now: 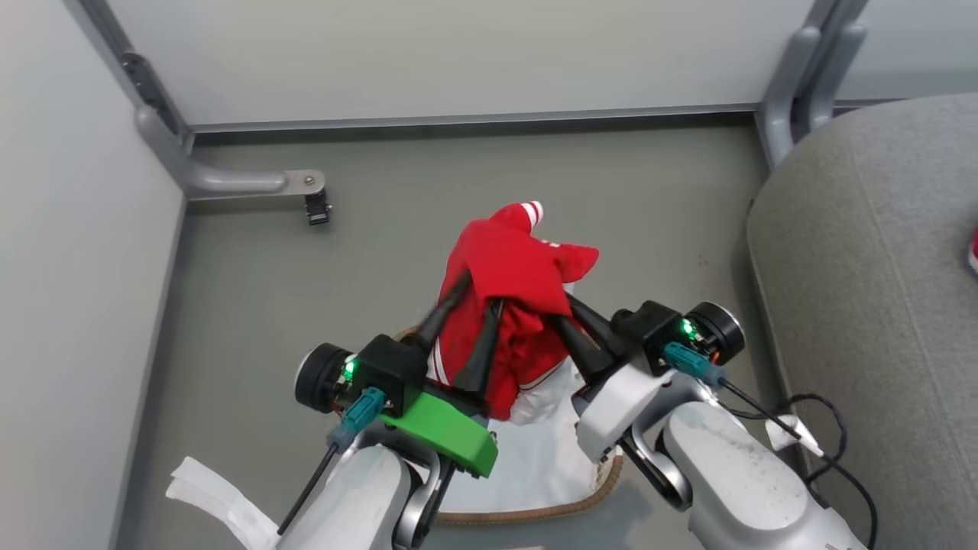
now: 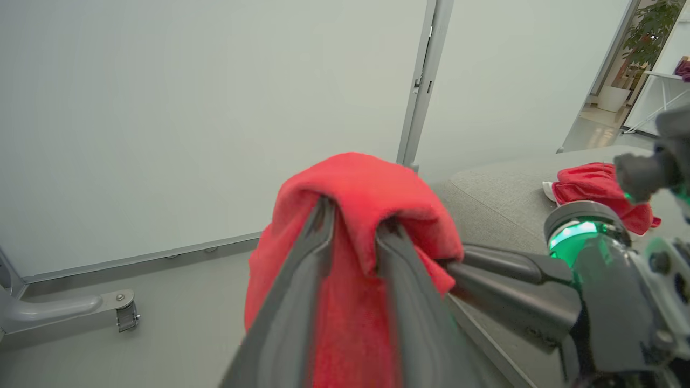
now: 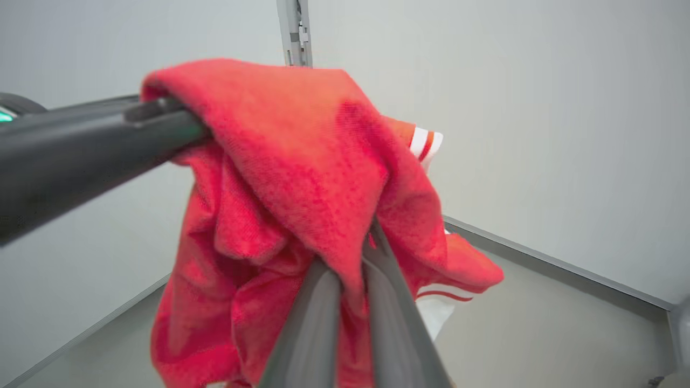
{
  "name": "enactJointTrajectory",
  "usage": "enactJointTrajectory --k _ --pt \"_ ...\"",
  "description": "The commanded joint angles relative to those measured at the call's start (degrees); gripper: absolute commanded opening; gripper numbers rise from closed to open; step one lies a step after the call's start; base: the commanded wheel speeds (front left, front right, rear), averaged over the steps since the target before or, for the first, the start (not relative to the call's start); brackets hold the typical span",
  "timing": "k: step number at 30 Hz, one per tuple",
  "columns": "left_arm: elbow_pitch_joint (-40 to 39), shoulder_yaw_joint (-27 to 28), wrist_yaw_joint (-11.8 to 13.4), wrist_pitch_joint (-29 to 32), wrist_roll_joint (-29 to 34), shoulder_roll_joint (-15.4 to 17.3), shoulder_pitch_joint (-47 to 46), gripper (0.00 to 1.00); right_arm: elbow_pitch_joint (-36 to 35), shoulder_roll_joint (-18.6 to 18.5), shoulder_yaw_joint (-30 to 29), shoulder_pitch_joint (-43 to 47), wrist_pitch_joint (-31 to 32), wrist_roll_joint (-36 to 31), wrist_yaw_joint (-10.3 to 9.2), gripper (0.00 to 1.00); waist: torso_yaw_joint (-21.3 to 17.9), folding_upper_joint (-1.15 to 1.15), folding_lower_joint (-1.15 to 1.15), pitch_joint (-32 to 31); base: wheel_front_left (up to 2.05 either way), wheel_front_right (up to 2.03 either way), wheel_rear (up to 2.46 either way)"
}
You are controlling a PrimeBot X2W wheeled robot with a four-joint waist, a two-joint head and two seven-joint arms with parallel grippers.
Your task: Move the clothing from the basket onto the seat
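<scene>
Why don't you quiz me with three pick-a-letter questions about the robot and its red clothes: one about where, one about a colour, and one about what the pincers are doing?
1. Where does the second red garment lie?
A. on a shelf
B. on a hook
C. on the grey seat

2. What colour is the bracket behind the left pincer?
A. blue
B. green
C. yellow

3. What are the left pincer and the right pincer doing?
A. the right shut on the held red garment, holding it up, the left opening
B. both open wide
C. both resting with nothing in them

Answers:
1. C: the left wrist view shows it lying on the seat cushion.
2. B: the head view shows it bright green.
3. A: the right wrist view shows red cloth pinched between the fingers, and the left wrist view shows the fingers apart.
</scene>
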Motion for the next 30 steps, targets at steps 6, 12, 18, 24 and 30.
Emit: enactJointTrajectory --k 6,12,18,24,30 --pt "1.2 3.0 -1.1 0.0 3.8 0.2 2.0 1.0 -3.5 -0.3 -5.7 4.1 -0.3 -0.5 -0.08 0.0 -9.8 0.0 0.0 0.9 0.0 0.0 0.0" --pt "1.7 4.9 -2.4 0.0 5.7 0.2 3.0 1.0 -6.1 -0.2 -9.0 5.9 -0.3 -0.7 -0.07 0.0 -18.4 0.0 0.0 2.0 0.0 0.0 0.0" --pt "2.2 6.1 -2.9 0.0 6.1 0.2 3.2 1.0 -8.2 -0.2 -11.0 7.9 -0.3 0.3 -0.07 0.0 -26.6 0.0 0.0 2.8 0.0 0.0 0.0" --pt "3.0 6.9 -3.3 0.0 7.1 0.2 3.1 1.0 -9.2 -0.2 -12.2 9.5 -0.3 0.7 -0.07 0.0 -33.2 0.0 0.0 3.2 0.0 0.0 0.0" --pt "4.2 5.4 -4.0 0.0 7.1 0.3 1.6 1.0 -10.5 -0.2 -16.3 11.3 -0.3 -0.3 -0.07 0.0 -34.8 0.0 0.0 4.3 0.0 0.0 0.0"
